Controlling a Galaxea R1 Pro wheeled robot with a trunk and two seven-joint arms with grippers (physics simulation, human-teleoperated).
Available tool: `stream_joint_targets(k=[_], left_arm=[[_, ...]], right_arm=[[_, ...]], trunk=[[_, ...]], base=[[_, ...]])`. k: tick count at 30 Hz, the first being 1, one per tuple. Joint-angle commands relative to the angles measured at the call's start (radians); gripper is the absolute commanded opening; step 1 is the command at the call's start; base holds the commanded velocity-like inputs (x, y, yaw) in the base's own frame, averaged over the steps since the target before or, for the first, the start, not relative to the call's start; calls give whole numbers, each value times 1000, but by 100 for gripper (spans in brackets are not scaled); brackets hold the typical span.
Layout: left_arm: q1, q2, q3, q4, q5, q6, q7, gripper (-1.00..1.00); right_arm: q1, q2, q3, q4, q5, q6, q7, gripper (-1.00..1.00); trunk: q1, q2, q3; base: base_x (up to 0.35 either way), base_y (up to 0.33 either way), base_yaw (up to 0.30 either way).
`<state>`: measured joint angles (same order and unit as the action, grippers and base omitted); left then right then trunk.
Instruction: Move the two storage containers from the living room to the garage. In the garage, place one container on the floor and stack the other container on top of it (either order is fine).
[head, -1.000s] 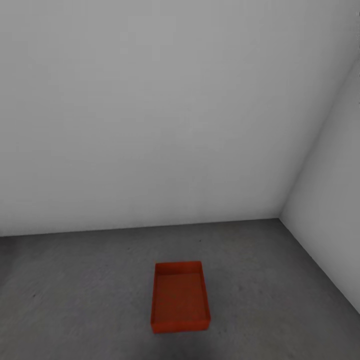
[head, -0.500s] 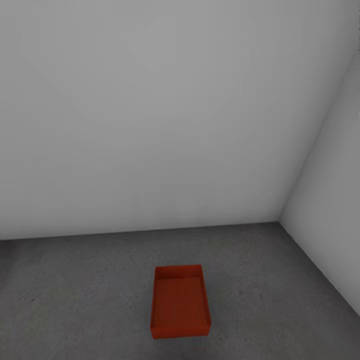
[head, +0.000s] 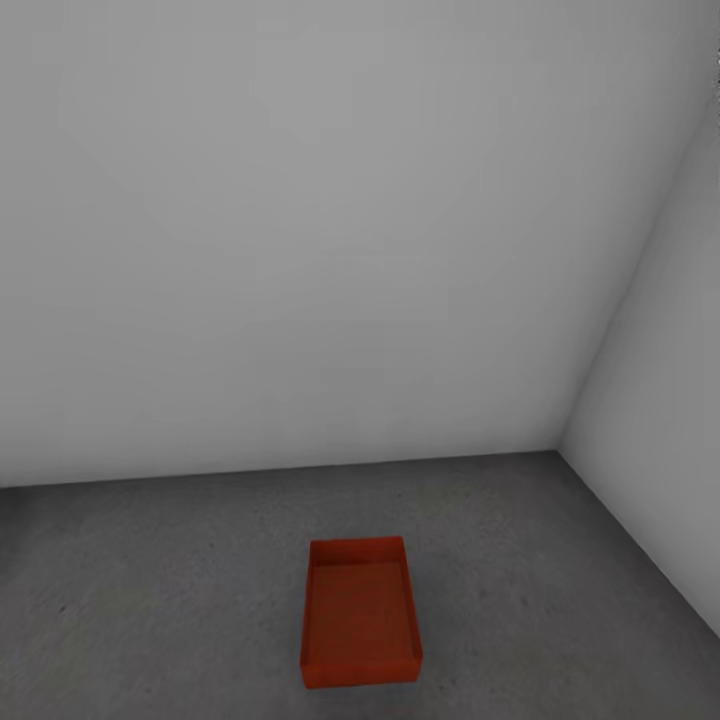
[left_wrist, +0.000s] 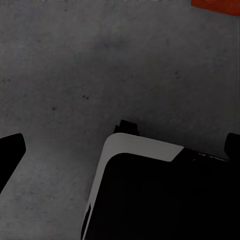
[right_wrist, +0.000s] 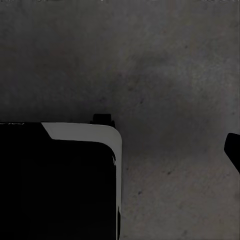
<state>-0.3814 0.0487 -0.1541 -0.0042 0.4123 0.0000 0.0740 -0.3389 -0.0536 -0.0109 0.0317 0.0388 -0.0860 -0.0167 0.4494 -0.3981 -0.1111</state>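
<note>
Item: red-orange rectangular open-top storage container (head: 360, 610), plain straight walls, standing upright on the dark grey speckled concrete floor (head: 150, 580) of the garage, near the corner where two plain light-grey walls (head: 300, 230) meet. Contents: none; bare inner base visible.

Change: across the last second the whole head view has shifted, floor line and container both sitting lower in the picture. Judged a camera or base move, not a move of the container. Likely the robot is edging closer to this one.

Task standing: one container placed; the second not stacked on it, so the fetch from the living room probably remains.

Left wrist view: a red corner of the container (left_wrist: 216, 5) above floor, beside the robot's dark, white-edged base (left_wrist: 150, 190).

Fingers: black tips at the picture edges in both wrist views, apparently spread, holding nothing.
</note>
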Motion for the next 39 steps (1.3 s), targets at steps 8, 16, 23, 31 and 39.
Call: stream_joint_targets(k=[8,16,23,31,39], left_arm=[[-1,0,-8,0,8,0,3,100],[-1,-2,-6,0,16,-1,3,100],[-1,-13,-3,0,20,-15,3,100],[-1,-40,-1,1,24,-18,3,100],[-1,-46,-1,3,26,-18,3,100]], right_arm=[[-2,0,-1,4,5,-6,-2,100],[-2,0,-1,4,6,-6,-2,100],[21,3,0,3,6,-7,-3,100],[36,23,0,3,6,-6,-3,100],[37,24,0,2,6,-6,-3,100]], trunk=[[1,-2,11],[1,-2,24],[1,-2,35],[1,-2,48],[1,-2,60]], base=[[0,0,0],[0,0,0],[0,0,0],[0,0,0],[0,0,0]])
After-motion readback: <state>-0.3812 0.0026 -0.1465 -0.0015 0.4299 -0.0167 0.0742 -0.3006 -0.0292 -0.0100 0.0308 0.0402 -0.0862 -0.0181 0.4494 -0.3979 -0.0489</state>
